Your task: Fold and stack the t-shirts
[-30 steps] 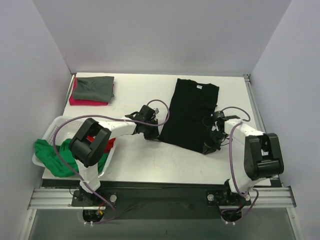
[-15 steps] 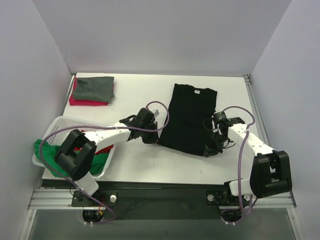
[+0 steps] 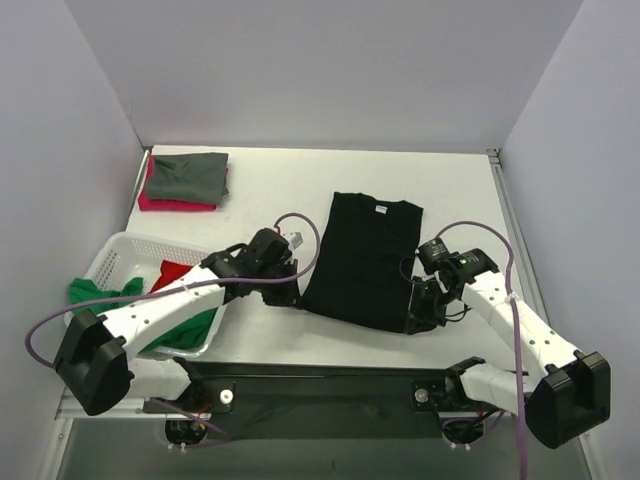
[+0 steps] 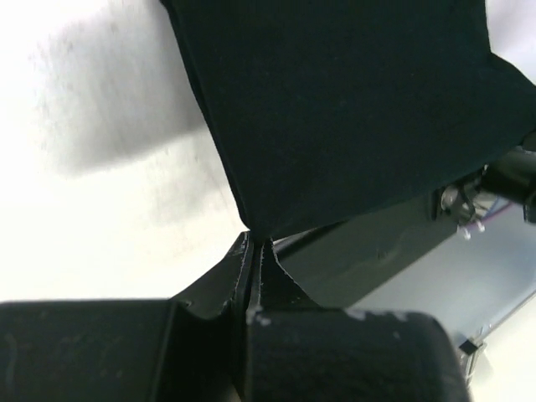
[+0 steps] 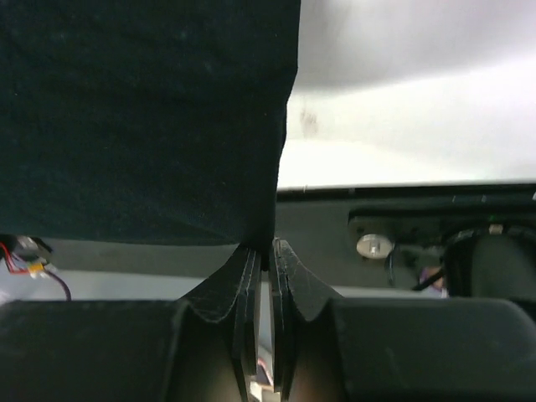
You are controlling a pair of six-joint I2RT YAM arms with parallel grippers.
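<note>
— Tees, counted?
— Five, going by the top view: one black t-shirt (image 3: 362, 260) at mid-table, its near hem held up; one grey-green t-shirt (image 3: 190, 175) folded atop one pink-red t-shirt (image 3: 170, 204) at the far left corner; one green t-shirt (image 3: 95, 293) and one red t-shirt (image 3: 172, 275) bunched in the white basket (image 3: 135, 243), possibly hiding more.
— Grippers?
— Two. Left gripper (image 4: 254, 249) clamped on the black hem's left corner, right gripper (image 5: 266, 248) pinching the right corner.
— Versus a second ago?
— Black t-shirt dragged nearer the front edge, both arms drawn back; folded pair unmoved.

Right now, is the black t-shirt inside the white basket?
No: the black t-shirt lies partly on the table, well to the right of the basket.
</note>
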